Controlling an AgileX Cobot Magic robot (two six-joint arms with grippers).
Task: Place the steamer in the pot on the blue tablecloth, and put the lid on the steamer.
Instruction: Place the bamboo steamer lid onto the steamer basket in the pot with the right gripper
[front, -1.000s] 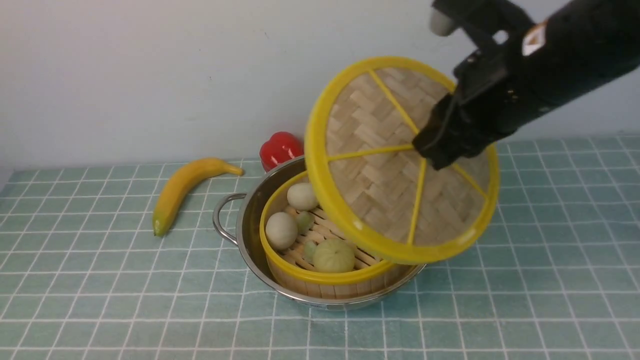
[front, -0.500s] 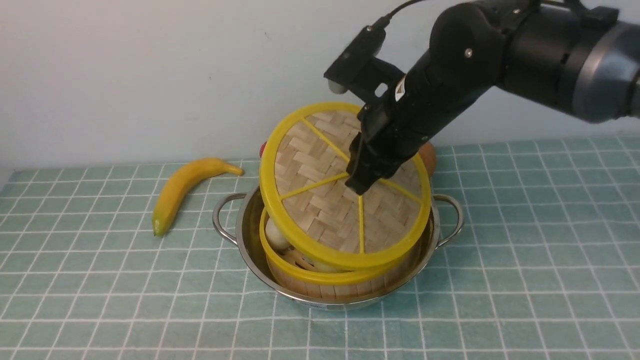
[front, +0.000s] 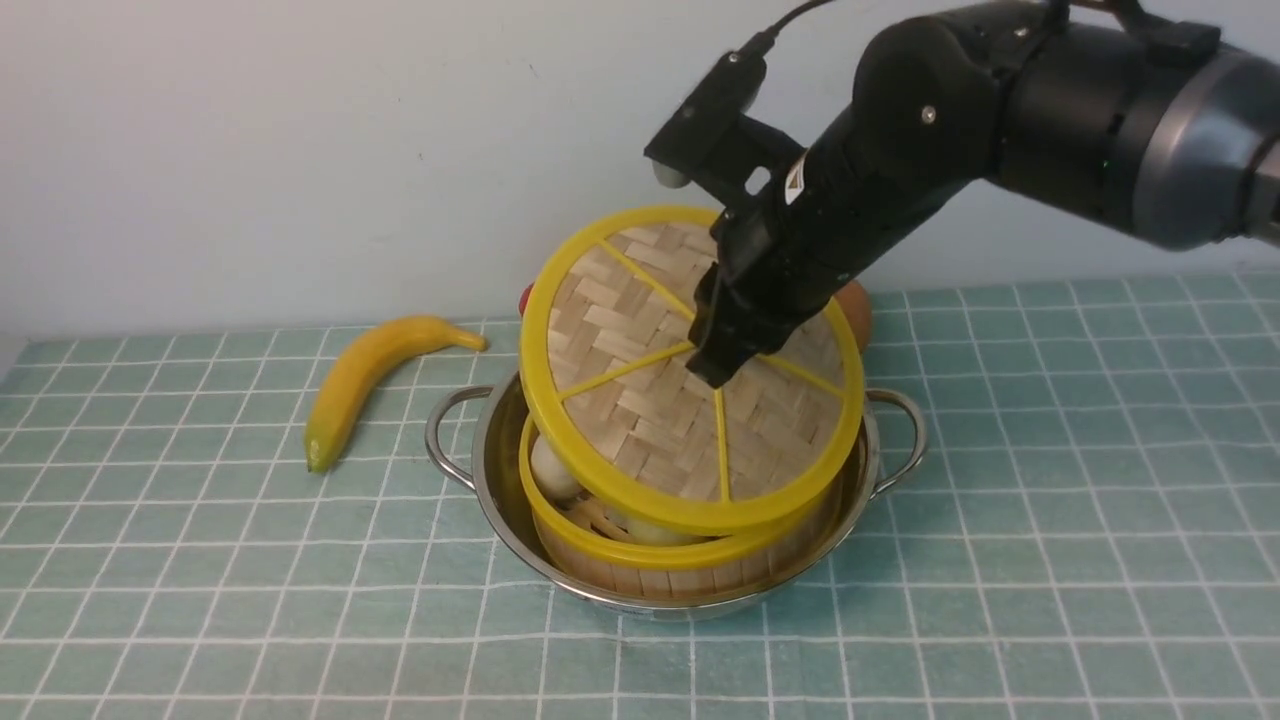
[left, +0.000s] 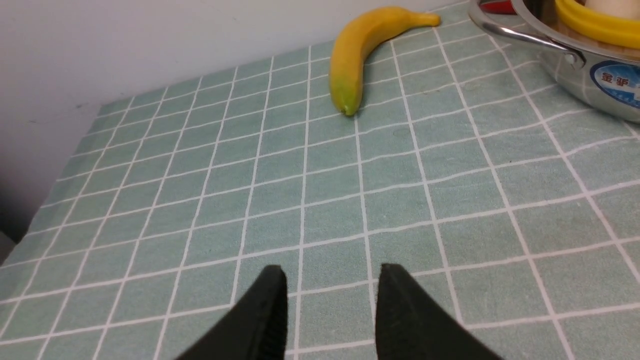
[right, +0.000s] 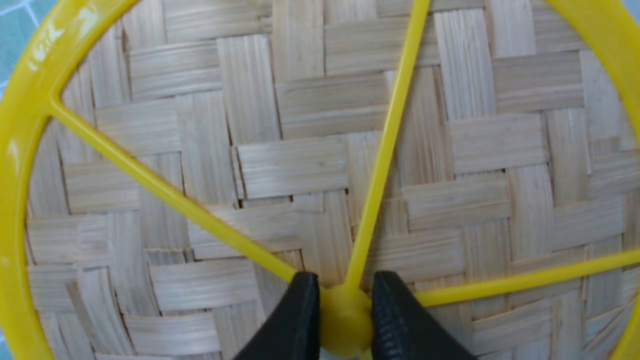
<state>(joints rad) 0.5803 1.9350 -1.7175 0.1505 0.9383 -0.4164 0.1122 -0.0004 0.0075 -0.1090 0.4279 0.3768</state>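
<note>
The steel pot (front: 500, 480) stands on the blue tablecloth (front: 200, 600) with the bamboo steamer (front: 690, 565) inside it. A pale round thing (front: 548, 470) shows in the steamer's left side. The woven lid (front: 640, 420) hangs tilted over the steamer, its near edge low by the steamer's rim and its far edge raised. My right gripper (front: 722, 372) is shut on the lid's yellow centre knob (right: 345, 315), a finger on each side. My left gripper (left: 330, 272) is open above bare cloth, left of the pot (left: 600, 85), holding nothing.
A yellow banana (front: 370, 375) lies on the cloth left of the pot. A red pepper (front: 524, 297) peeks out behind the lid, and a brown round thing (front: 855, 312) sits behind the pot on the right. A pale wall runs along the back.
My right arm swung the lid left and down from beside the pot to over the steamer. In the last half second it barely moved.
</note>
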